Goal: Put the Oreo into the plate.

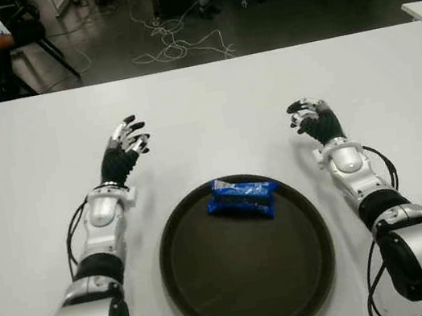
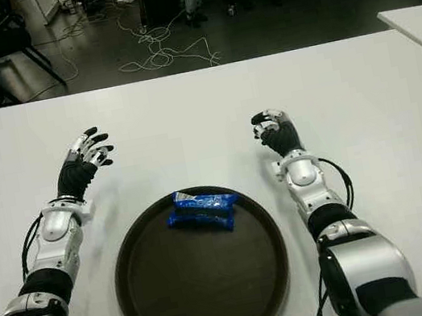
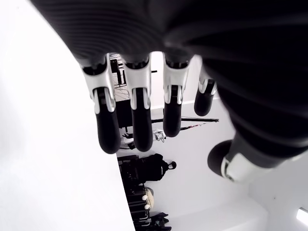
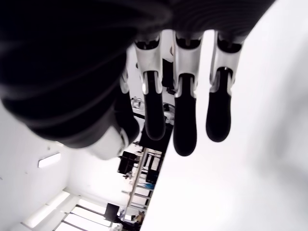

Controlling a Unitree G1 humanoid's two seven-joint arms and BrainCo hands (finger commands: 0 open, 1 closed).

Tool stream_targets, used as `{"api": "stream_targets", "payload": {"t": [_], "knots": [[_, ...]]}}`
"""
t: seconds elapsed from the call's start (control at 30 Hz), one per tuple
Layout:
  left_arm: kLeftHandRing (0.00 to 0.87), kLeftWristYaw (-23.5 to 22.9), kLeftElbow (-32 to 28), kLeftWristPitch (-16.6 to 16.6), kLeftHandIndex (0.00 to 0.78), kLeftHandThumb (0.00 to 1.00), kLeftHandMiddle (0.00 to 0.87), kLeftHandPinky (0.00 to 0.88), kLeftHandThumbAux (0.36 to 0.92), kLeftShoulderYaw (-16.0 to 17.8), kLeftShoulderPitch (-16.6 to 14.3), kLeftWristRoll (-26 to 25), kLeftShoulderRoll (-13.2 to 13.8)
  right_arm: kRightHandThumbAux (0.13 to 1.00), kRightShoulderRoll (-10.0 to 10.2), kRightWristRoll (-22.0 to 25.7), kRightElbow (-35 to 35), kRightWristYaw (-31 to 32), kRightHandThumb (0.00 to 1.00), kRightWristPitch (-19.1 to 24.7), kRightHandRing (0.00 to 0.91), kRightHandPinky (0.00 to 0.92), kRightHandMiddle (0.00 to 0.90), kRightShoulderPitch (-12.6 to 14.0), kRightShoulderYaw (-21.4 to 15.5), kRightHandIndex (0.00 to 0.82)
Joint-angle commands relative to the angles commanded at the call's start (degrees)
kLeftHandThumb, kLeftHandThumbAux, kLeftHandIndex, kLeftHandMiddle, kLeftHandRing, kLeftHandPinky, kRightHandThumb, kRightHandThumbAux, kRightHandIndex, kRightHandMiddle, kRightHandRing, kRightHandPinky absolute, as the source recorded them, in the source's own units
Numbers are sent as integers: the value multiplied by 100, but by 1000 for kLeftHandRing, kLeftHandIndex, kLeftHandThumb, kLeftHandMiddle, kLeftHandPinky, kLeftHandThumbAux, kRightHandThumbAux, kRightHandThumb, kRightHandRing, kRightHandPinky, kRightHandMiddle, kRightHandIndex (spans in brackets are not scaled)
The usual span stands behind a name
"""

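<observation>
The Oreo pack [image 1: 241, 198] lies in the plate's [image 1: 252, 298] far part. My left hand [image 1: 128, 142] and right hand [image 1: 310, 117] flank it over the counter [image 1: 211, 109], fingers loose, holding nothing.

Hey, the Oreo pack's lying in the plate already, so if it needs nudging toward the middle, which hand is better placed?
Neither clearly. The Oreo pack lies at the far edge of the plate, about midway between the left hand and right hand. Both are empty, fingers relaxed; I'd lean right, marginally.
</observation>
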Motion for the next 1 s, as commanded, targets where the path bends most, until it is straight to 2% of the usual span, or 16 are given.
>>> {"api": "stream_targets", "payload": {"t": [0.37,0.77,0.83,0.9,1.0], "knots": [[248,11,-75,8,116,175,209,332,594,-23,62,22,13,730,36,50,-295,5,671,-202,475,533,428,179,-1,410],[253,-170,-289,-72,118,168,205,337,595,66,250,-176,-89,729,165,322,-1174,159,673,-190,473,537,417,638,-129,408],[251,-203,-390,-96,120,163,201,340,595,79,324,-217,-128,730,189,377,-1485,201,672,-119,469,533,413,808,-134,407],[251,-221,-517,-137,121,160,198,343,598,103,405,-285,-189,730,194,470,-2084,311,672,-39,467,533,410,1223,-135,406],[250,-233,-642,-152,123,162,196,349,601,120,474,-349,-238,731,198,561,-2784,442,670,159,463,532,401,1656,-145,404]]}}
